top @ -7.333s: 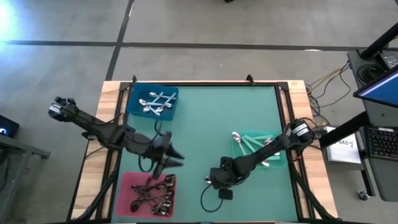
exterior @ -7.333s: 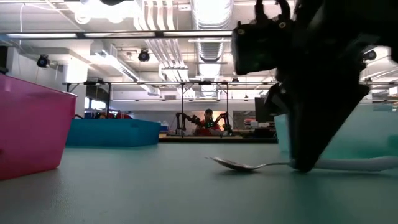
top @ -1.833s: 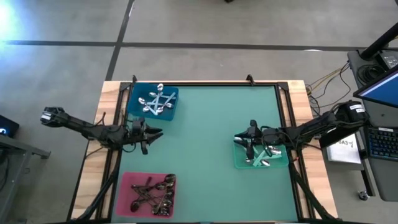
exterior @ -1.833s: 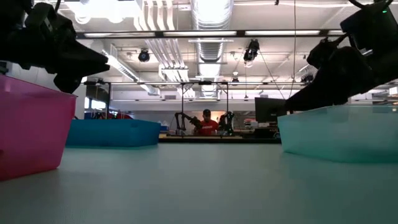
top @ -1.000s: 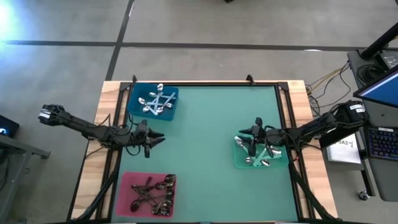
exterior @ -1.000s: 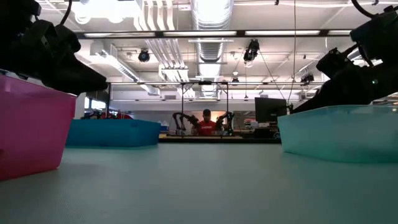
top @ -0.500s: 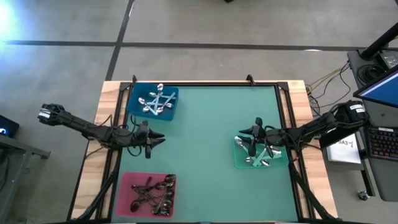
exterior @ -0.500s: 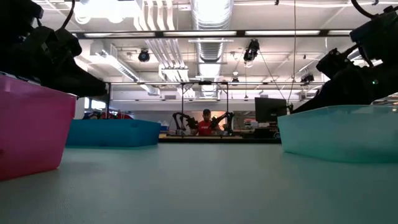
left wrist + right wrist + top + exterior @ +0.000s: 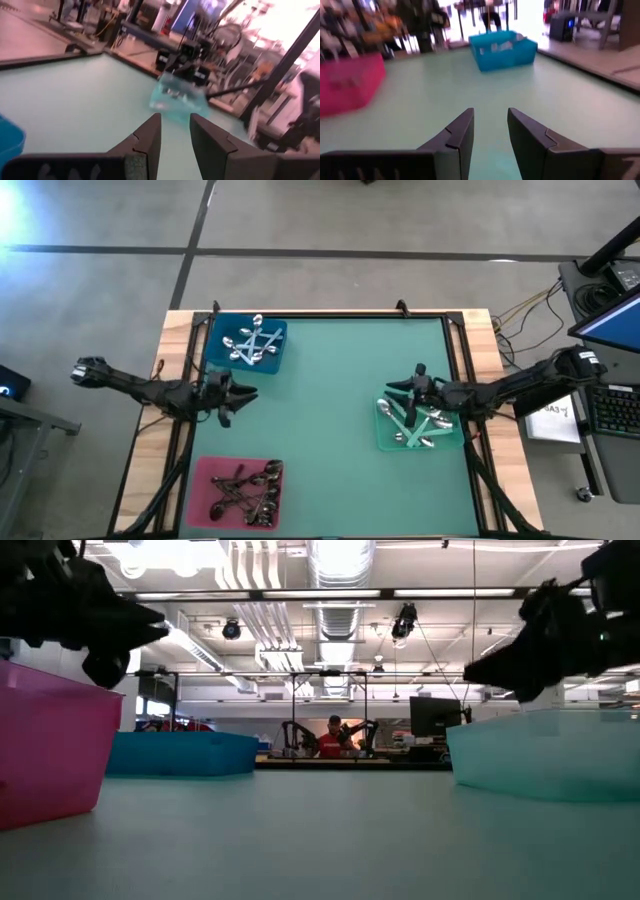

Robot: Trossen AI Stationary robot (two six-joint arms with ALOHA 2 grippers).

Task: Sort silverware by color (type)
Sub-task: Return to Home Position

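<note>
Spoons [image 9: 250,345] seemingly all sat in the trays [image 9: 208,345], none on desk [image 9: 330,430]; so my left gripper [image 9: 245,393] and right gripper [image 9: 395,388] hung clear, fingers [image 9: 147,137] slightly parted, empty.

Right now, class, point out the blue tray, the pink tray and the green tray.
blue tray [image 9: 180,754]: low view, on its near side wall.
pink tray [image 9: 50,740]: low view, on its side wall.
green tray [image 9: 545,752]: low view, on its near wall.
</note>
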